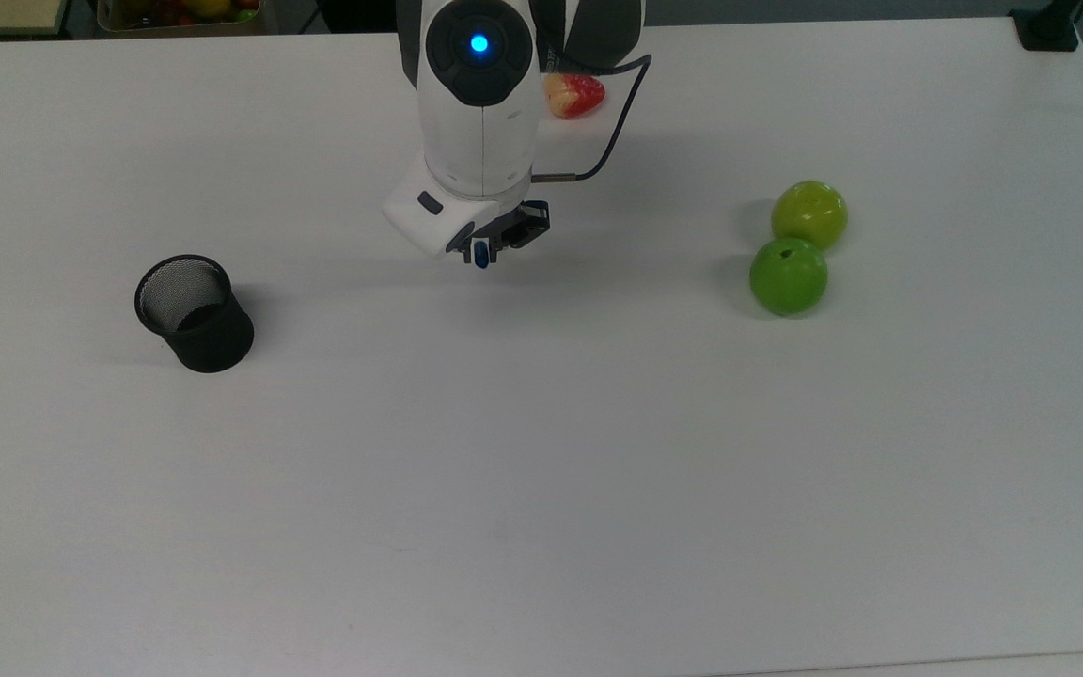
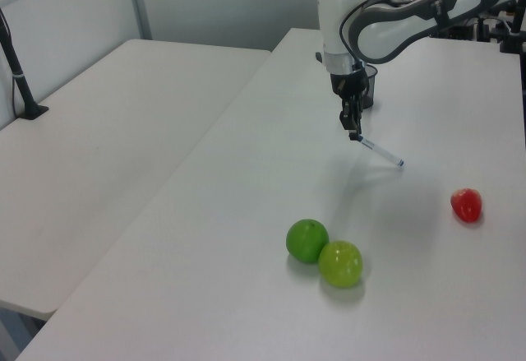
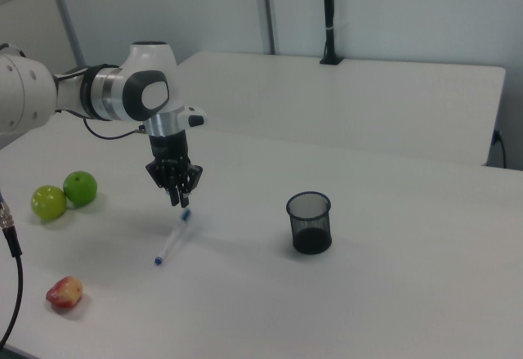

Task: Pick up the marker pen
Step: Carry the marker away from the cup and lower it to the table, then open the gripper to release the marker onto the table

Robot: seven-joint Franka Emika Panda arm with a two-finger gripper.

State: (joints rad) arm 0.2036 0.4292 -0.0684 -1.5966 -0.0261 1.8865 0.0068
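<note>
Top view: the gripper point(image 1: 482, 252) points down over the white table point(image 1: 541, 470), opening and letting go of the blue cap of the marker pen point(image 1: 480, 254); a black mesh cup point(image 1: 194, 313) sits at its eight o'clock.

Left view: the pen point(image 2: 380, 151) slants from the fingers toward four o'clock, near two green apples point(image 2: 324, 252).

Right view: the pen point(image 3: 172, 238) slants toward seven o'clock, its blue tip lowest.
</note>
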